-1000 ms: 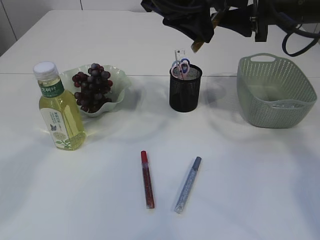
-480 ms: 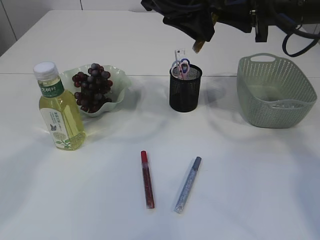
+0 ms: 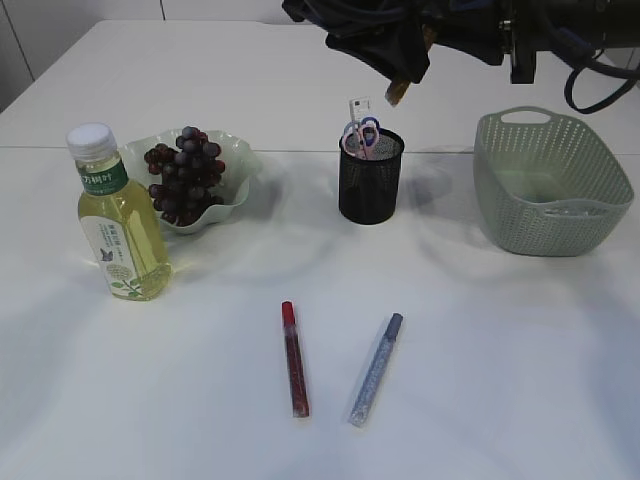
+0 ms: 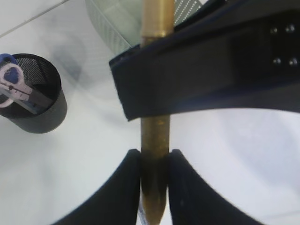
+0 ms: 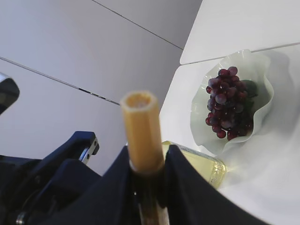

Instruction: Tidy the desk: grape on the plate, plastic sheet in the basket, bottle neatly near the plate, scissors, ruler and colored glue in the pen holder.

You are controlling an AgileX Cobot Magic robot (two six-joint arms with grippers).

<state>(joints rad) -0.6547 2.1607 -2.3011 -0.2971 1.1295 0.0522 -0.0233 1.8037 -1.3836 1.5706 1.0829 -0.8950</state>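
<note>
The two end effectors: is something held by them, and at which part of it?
Both hold one gold glue stick. The left end effector pinches it near one tip; the right end effector grips it just below the other, flat end.

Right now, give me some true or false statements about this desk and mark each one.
1. The grapes lie on the plate. True.
2. The scissors lie flat on the table. False: they stand in the pen holder.
3. Two glue pens, red and silver, lie on the table. True.
4. The bottle stands inside the basket. False: it stands beside the plate.
5. Both grippers clamp one gold glue pen. True.
</note>
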